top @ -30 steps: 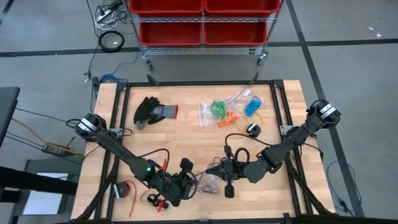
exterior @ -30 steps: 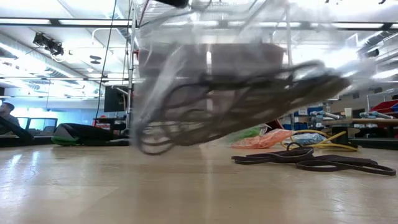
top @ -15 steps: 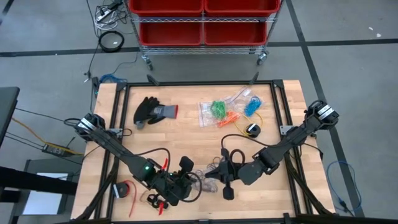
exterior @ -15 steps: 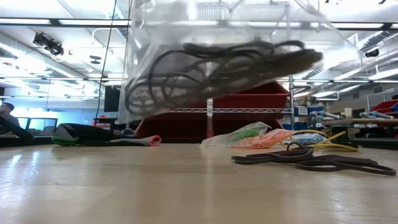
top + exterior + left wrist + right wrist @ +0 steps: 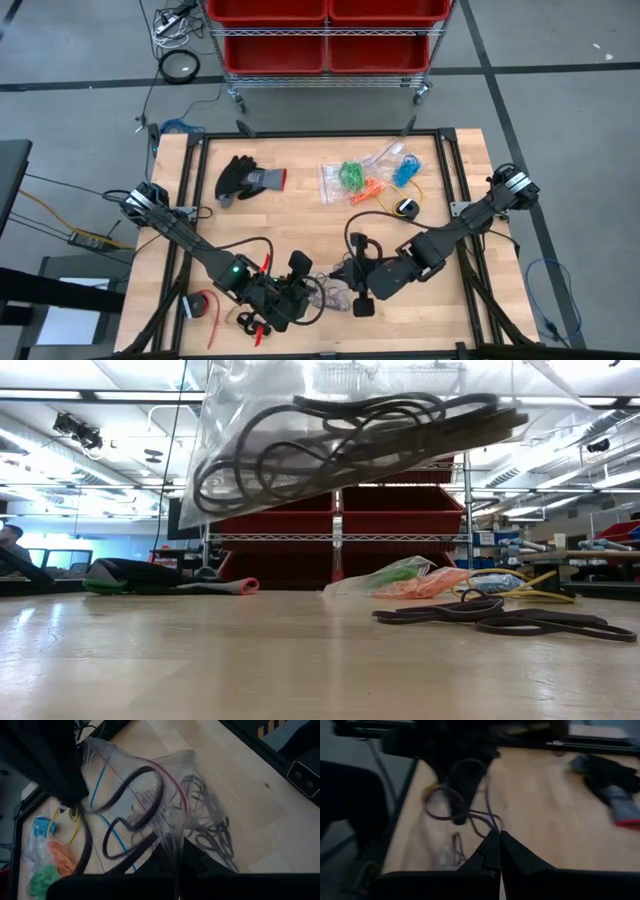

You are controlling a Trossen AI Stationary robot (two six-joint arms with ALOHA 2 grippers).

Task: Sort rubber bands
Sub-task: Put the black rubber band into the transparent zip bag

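Near front edge of the wooden table [image 5: 300,215]: both arms converge on one clear plastic bag [image 5: 330,430], thin, glossy, crinkled, with a pink and blue zip strip showing in the left wrist view. Inside it, black rubber bands [image 5: 340,445]: flat, matte loops, tangled and overlapping. The low view shows the bag hanging off the tabletop, sagging at a slant.

Left gripper [image 5: 303,296]: fingers pressed together, pinching the bag's film at one side. Right gripper [image 5: 345,277]: fingers also pressed together on a black band that runs to the bag.

On the table just past the bag, two more black bands [image 5: 500,618] lie flat, wide and ribbon-like.

Far side of table: a cluster of clear bags [image 5: 365,172] holding green bands [image 5: 350,175], orange bands [image 5: 370,188] and blue bands [image 5: 405,170], all thin and bright. A yellow cable [image 5: 412,197] loops beside them.

Left of those: a black knit glove [image 5: 247,180] with a grey and red cuff, lying limp.

Beyond the table: a wire cart with red plastic bins [image 5: 325,30], smooth-sided.
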